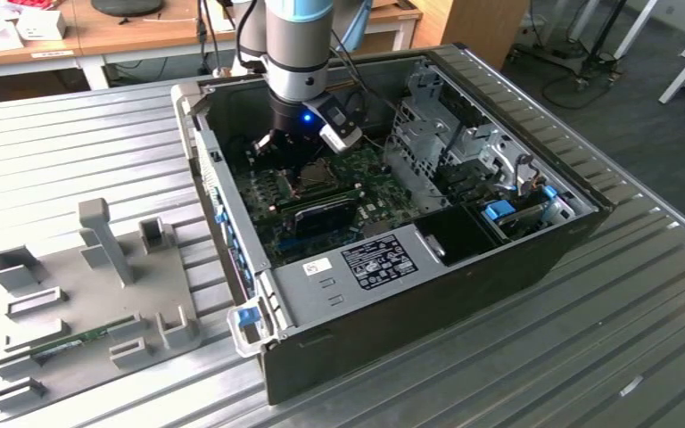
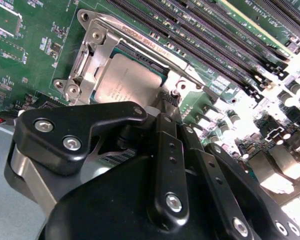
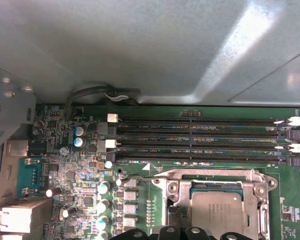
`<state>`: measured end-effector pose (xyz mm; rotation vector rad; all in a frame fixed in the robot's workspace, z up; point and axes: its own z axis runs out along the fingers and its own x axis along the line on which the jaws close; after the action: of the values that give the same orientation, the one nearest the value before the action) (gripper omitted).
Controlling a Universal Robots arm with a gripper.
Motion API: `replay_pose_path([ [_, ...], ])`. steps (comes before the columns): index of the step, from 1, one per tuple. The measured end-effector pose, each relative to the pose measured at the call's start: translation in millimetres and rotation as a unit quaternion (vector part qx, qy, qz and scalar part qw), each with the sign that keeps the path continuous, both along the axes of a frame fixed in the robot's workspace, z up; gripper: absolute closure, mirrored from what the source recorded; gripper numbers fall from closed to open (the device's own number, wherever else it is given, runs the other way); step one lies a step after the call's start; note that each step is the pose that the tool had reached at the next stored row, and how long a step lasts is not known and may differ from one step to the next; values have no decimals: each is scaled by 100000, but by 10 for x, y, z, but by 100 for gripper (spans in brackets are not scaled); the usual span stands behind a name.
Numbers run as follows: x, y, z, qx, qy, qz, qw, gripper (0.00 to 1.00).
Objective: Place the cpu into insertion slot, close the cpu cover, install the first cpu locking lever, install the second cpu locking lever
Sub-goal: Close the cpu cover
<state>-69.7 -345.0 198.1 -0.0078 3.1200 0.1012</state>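
one small square chip, the cpu (image 2: 127, 82), lies flat in the insertion slot (image 3: 166, 194) on the green motherboard (image 3: 60, 165), just beside the long black memory slots (image 3: 200, 132) and deep inside the open computer case (image 1: 438, 294). its silvery, faintly printed top shows through the window of the cpu cover (image 3: 215, 174), which looks to be lying down over the chip's edges, so i'd judge the seating done and the work now at the cover and its levers. the gripper (image 1: 277, 152) hangs right over the near edge of the socket; it is closed, with nothing held in it. a thin bent wire lever (image 3: 137, 177) sits at one corner of the frame, and i can't tell if it is latched. to do this bit well i'd press only on the metal frame or the wire, never on the chip's face, move slowly and straight, and stay clear of the upright capacitors (image 3: 103, 188) crowded near that corner, since a skewed shove could shift the cpu on its contacts
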Motion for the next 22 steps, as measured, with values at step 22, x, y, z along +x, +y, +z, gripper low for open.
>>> replay_pose_path([
  [22,0,0,-4,7,-1,0,100000,90],
])
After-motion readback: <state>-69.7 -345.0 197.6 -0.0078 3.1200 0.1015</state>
